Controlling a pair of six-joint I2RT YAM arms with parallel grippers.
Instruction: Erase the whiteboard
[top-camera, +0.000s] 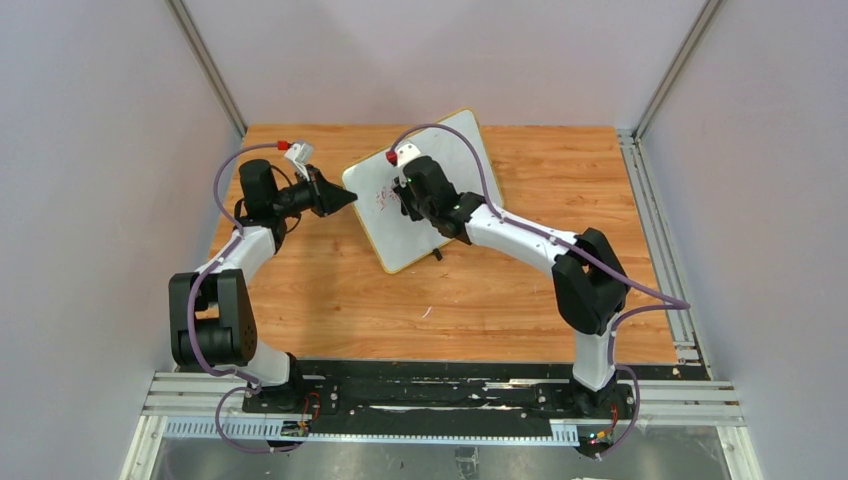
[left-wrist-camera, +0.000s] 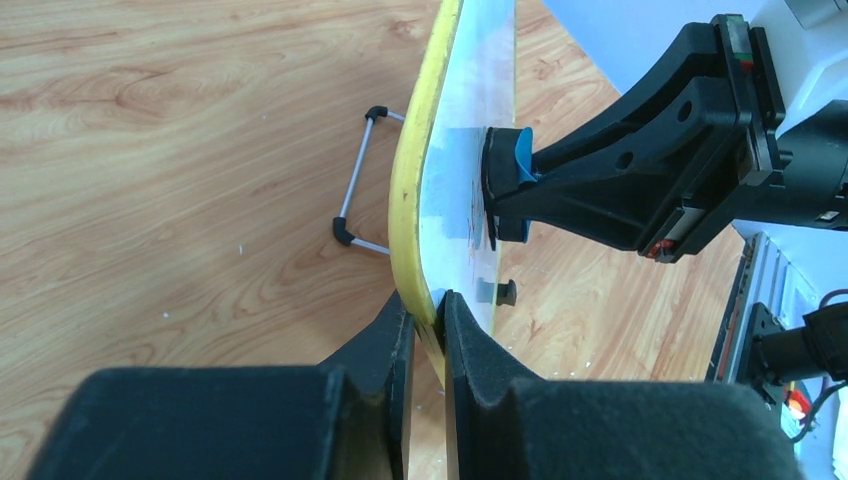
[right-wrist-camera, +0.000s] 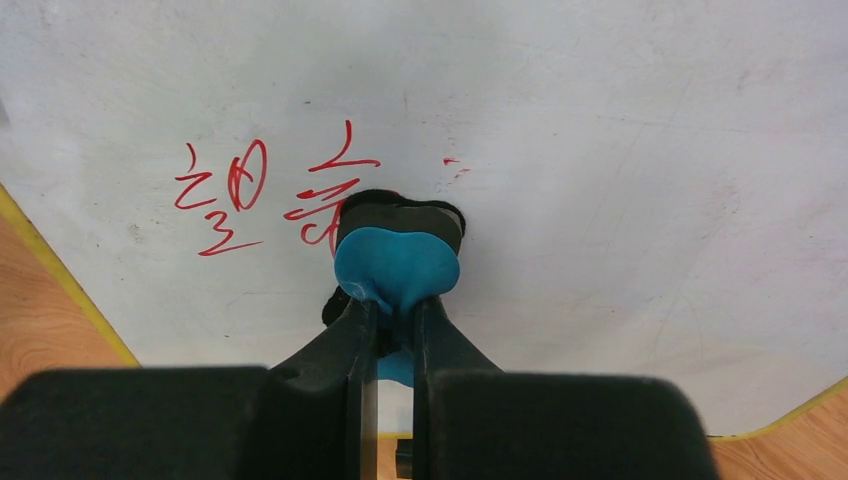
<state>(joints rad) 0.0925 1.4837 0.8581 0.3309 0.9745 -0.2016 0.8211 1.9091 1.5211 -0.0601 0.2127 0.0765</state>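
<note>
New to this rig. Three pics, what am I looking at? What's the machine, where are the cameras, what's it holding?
Two small robot arms are bolted side by side at the near edge of a wooden table. The wide picture comes from a fixed camera above and behind them; the other two come from cameras on each wrist, looking along that arm's own fingers.

The left gripper is shut on the yellow-framed edge of the whiteboard, holding it tilted up off the table. The left wrist view shows the board edge-on, with its wire stand behind it.

The right gripper is shut on a small eraser with a blue handle and a black pad, pressed against the board's face. The right wrist view shows red handwriting still on the board, partly under the eraser.
</note>
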